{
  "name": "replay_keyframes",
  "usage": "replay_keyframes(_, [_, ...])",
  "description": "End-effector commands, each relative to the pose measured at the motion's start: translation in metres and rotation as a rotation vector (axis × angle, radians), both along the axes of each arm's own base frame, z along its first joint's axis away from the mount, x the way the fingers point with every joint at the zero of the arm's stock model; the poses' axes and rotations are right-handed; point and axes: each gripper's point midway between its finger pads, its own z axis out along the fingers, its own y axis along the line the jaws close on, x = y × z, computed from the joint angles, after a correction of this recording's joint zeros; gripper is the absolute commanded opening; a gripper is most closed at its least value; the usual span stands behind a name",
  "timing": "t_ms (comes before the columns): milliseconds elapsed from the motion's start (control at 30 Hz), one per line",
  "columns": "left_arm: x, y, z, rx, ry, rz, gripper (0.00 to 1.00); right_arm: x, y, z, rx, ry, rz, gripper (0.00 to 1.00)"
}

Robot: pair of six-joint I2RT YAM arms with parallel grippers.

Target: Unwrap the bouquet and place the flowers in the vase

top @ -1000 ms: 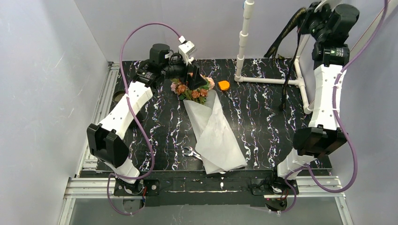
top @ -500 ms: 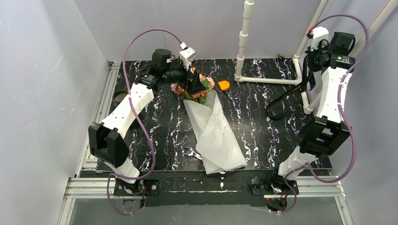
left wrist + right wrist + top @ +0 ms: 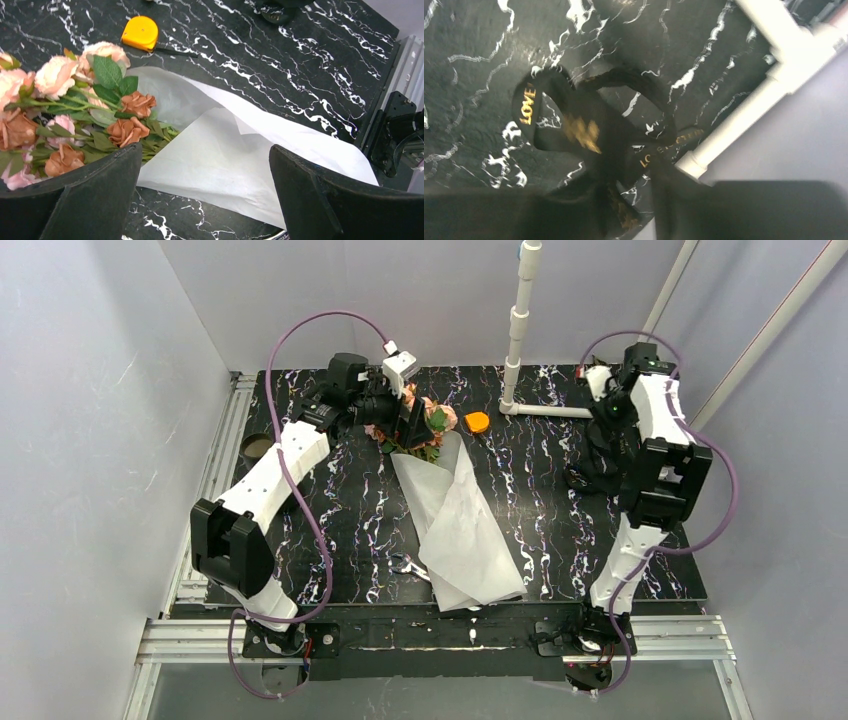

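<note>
Left gripper [image 3: 205, 165], wide apart, hangs over the flowers [image 3: 100, 115] near the bench's [image 3: 540, 540] far edge. Right gripper [image 3: 600, 445] sits by the ribbon [image 3: 574, 130] toward the right edge. Its state cannot be told.

- We count one bunch of flowers [image 3: 135, 104].
- We find one white paper wrap [image 3: 460, 530].
- We see one black ribbon [image 3: 526, 107].
- We see one orange tape measure [image 3: 477, 422].
- We see one white pipe post [image 3: 517, 325].

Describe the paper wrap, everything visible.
The paper wrap is white, thin, slightly translucent and loosely creased. It lies untied but still folded over on the black marbled table, its overlapping sheets running from the flowers toward the near edge. The flowers' leafy stems lie on its far end.
</note>
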Motion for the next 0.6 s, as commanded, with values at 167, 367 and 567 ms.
replay_keyframes(167, [-0.034,0.023,-0.041,0.033,0.189,0.116,0.98,-0.015,-0.013,-0.004,-0.064,0.139,-0.04,0.8])
replay_keyframes(367, [-0.051,0.033,-0.079,0.049,0.284,0.173,0.97,-0.035,-0.005,0.022,-0.063,0.102,0.038,0.98])
replay_keyframes(567, [-0.064,0.039,-0.104,0.095,0.276,0.129,0.93,-0.074,0.044,0.029,0.038,0.17,0.165,0.98])
